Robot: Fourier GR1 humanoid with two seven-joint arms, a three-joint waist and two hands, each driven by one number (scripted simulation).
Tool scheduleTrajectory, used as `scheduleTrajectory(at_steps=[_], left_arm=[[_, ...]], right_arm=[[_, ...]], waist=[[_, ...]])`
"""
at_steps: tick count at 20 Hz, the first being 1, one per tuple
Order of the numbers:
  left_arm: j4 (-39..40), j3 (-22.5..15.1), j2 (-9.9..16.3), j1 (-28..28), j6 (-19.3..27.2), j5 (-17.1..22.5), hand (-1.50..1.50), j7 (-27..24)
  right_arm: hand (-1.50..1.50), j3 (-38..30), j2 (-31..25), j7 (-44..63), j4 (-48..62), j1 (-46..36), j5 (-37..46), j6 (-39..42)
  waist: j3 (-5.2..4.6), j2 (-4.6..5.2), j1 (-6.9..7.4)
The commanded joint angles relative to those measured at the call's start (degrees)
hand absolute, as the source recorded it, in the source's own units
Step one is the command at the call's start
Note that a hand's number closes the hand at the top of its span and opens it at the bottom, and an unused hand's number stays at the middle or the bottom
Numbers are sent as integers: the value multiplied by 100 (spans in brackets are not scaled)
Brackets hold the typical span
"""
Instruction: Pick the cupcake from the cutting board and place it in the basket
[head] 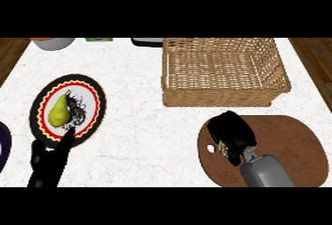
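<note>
A round brown cutting board (292, 145) lies at the lower right of the white counter. My right hand (232, 132) rests over its left part, fingers curled downward; a sliver of the cupcake (224, 149) shows under the palm, mostly hidden. The woven wicker basket (224, 72) stands just beyond the board, with nothing inside that I can see. My left hand (48, 160) rises at the lower left, fingers straight, one fingertip overlapping the rim of a patterned plate.
The patterned plate (94, 99) at left holds a green pear (59, 110). A dark plate edge (3, 145) shows at the far left. A bowl (53, 42), a green item (99, 39) and a dark object (146, 42) line the back edge.
</note>
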Motion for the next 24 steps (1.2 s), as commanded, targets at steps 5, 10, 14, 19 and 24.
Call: scheduleTrajectory(at_steps=[5, 10, 14, 19, 24], left_arm=[[115, -72, -64, -11, -111, 89, 0, 171], [181, -195, -103, -170, -118, -42, 0, 175], [209, -171, -147, -177, -93, -30, 0, 212], [387, -98, -190, -252, -70, -57, 0, 99], [391, 42, -110, -217, -203, 51, 0, 107]], right_arm=[[150, -108, 811, 1976, -1072, 1, -2367, -1541], [150, 521, 823, 3675, -1795, -793, -2936, -2943], [150, 965, 826, 5636, -2074, -1807, -2568, -3322], [150, 607, 827, 7494, -1967, -3646, -1992, -2931], [150, -320, 827, 7662, -1068, -4906, -2175, -2634]], waist=[[142, 100, 195], [74, 89, 327], [48, 69, 295], [48, 81, 204], [58, 116, 196]])
